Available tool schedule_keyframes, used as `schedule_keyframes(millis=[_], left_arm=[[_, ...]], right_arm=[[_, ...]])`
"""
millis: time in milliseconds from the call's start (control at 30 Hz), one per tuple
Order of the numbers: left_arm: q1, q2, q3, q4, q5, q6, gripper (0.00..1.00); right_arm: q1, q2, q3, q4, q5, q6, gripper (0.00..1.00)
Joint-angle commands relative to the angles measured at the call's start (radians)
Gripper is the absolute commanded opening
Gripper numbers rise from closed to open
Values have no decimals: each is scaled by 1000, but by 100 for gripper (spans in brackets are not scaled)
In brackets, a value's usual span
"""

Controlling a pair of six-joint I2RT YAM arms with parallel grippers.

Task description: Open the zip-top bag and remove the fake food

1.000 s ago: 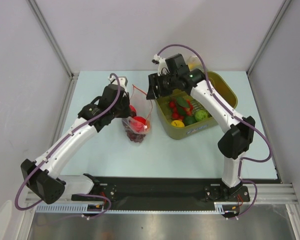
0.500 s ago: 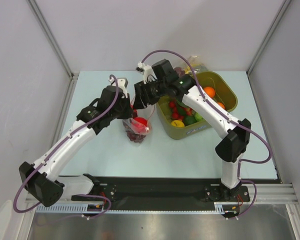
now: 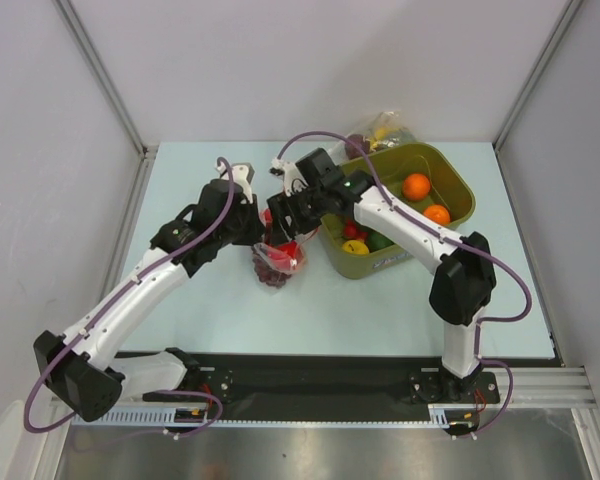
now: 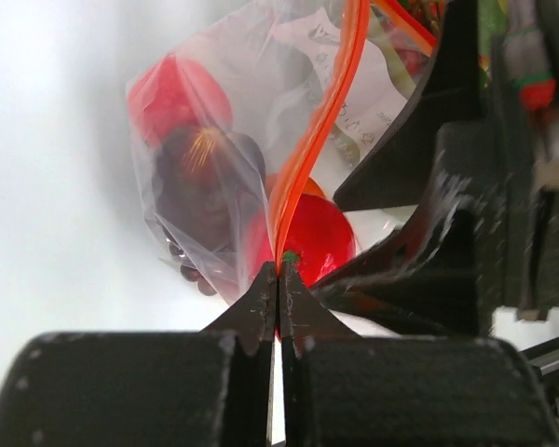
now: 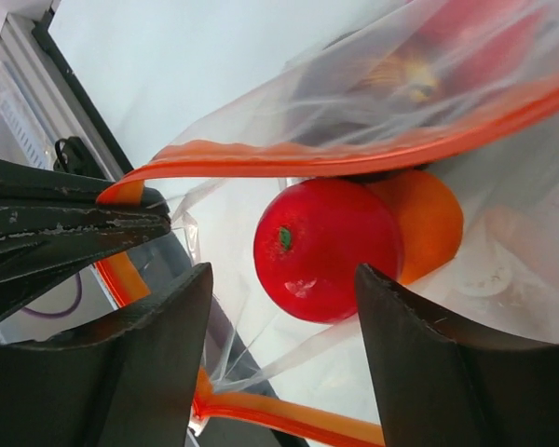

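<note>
Right arm swings left, off the olive bin (image 3: 352, 270), and brings the right gripper (image 3: 288, 212) down to the mouth of the zip-top bag (image 3: 278, 262), close beside the left gripper (image 3: 255, 222). Its jaws, spread wide, now point at the red apple (image 5: 321, 247) inside. Two oranges (image 3: 416, 186) in the bin, hidden under the arm a second ago, stand uncovered.

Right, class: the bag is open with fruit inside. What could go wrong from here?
1. The left tool pinches only the thin zip strip, at its very tip; the strip could slip out and the mouth collapse.
2. The open right tool points at the glossy apple with the bag close around it; closing may trap film or squirt the apple away.
</note>
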Motion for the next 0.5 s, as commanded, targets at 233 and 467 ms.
schedule_keyframes(millis=[233, 467], left_arm=[[5, -32, 2, 24, 31, -25, 0], [5, -49, 1, 14, 35, -35, 0]], right_arm=[[68, -17, -102, 79, 87, -48, 87], [96, -34, -201, 156, 185, -53, 91]])
